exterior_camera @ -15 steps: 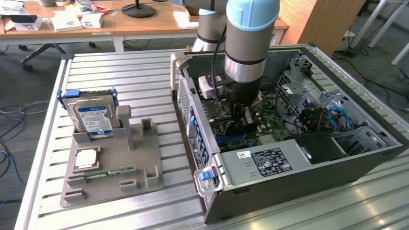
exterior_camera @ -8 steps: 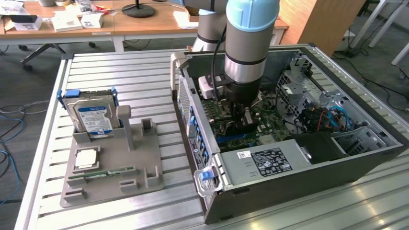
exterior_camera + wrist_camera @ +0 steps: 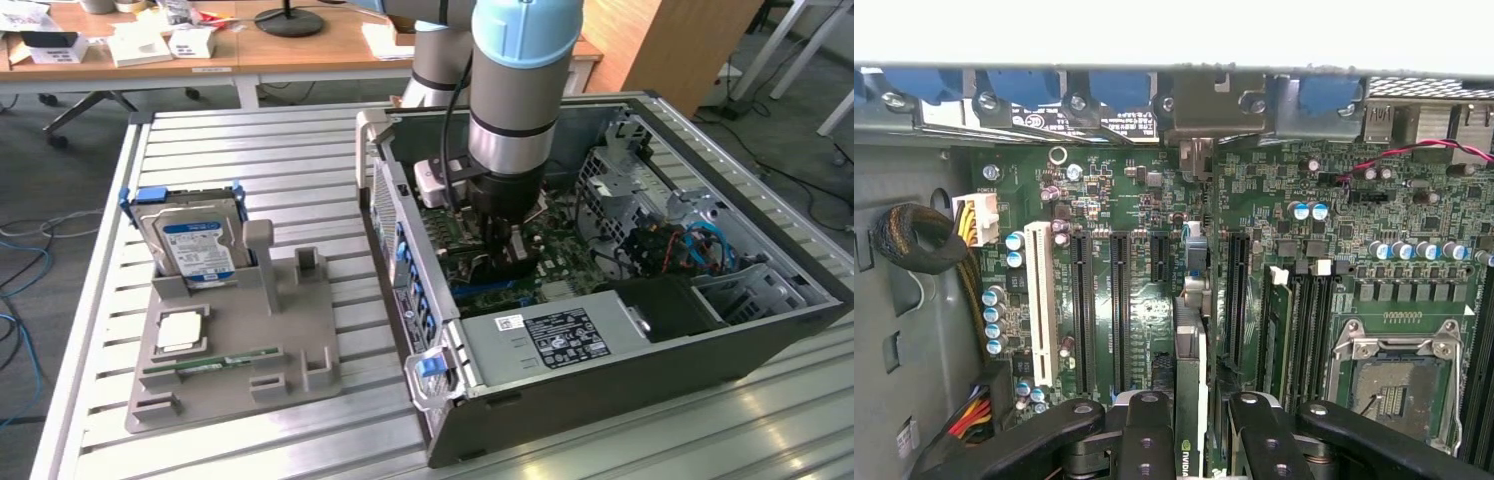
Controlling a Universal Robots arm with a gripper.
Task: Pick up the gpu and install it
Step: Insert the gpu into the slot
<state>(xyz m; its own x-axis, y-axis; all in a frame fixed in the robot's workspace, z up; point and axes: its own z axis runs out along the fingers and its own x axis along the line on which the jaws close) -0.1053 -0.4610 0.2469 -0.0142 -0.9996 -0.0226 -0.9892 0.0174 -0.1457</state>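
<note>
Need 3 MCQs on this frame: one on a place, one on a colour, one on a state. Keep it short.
1. Where does the hard drive stand?
A. In the grey holder, on the exterior view's left of the case
B. Inside the case
C. Between the fingers

2. Beside the long black slots on the motherboard, one long slot is:
A. Red
B. White
C. Yellow

3. The gripper is:
A. Open over the holder
B. Shut on the hard drive
C. Shut on the gpu, inside the case

Answers:
1 A: its blue-white label stands upright in the holder, outside the case.
2 B: the wrist view shows one white slot next to the black ones.
3 C: the card sits edge-on between the two fingers, over the motherboard.
</note>
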